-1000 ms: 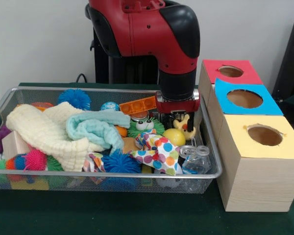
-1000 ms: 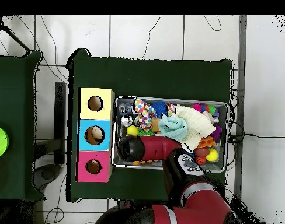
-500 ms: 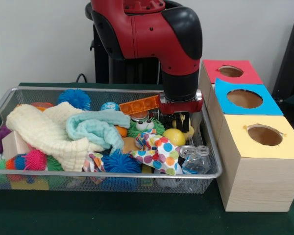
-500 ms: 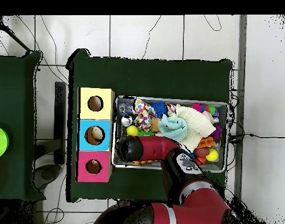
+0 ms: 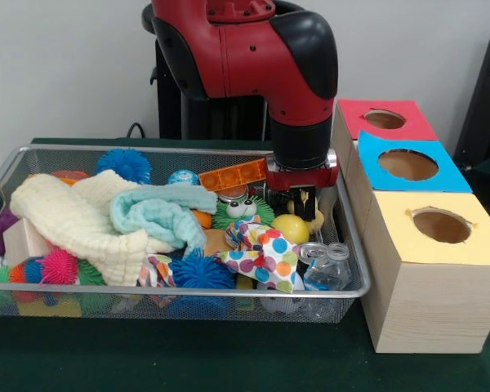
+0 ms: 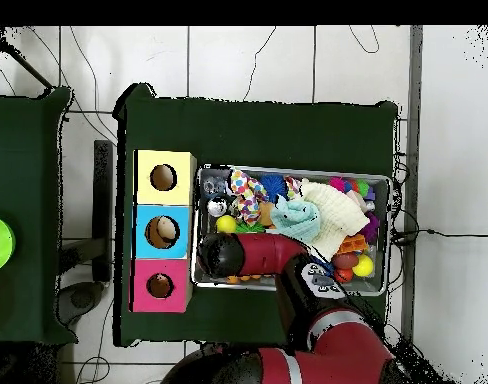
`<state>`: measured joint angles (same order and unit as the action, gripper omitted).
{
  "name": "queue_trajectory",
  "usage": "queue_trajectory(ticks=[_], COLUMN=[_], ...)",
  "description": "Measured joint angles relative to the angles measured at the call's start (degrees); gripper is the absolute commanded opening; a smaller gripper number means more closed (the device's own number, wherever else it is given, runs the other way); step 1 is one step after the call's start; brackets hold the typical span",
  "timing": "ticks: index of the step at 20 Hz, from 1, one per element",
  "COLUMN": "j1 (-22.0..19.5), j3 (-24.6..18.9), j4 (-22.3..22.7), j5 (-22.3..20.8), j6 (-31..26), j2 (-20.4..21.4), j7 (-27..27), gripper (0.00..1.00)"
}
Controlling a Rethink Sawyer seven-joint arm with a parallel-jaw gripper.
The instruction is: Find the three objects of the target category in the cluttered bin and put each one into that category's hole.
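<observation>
Over wire bin (image 5: 355,245), gripper (image 5: 302,202) low

No readable text, label, brand, number or sign in either view; none on the red arm (image 5: 253,49); none on the wire bin (image 5: 180,300) or its clutter; none on the polka-dot cloth (image 5: 265,257), only coloured spots; none on the clear bottle (image 5: 328,268), too small to tell; none on the yellow-topped (image 5: 441,245), blue-topped (image 5: 445,167) or red-topped box (image 5: 420,122), only plain coloured tops with round holes.
</observation>
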<state>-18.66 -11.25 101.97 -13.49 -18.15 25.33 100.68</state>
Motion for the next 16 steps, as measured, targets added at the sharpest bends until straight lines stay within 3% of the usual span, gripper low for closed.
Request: queue_trajectory(ticks=[2, 3, 16], j1=[0.0, 0.0, 0.1], j3=[0.0, 0.0, 0.7], j4=[0.0, 0.0, 0.0], j5=[0.0, 0.0, 0.1], j6=[0.0, 0.0, 0.0], j2=[0.0, 0.0, 0.0], j7=[0.0, 0.0, 0.0], gripper=[0.00, 1.00, 1.00])
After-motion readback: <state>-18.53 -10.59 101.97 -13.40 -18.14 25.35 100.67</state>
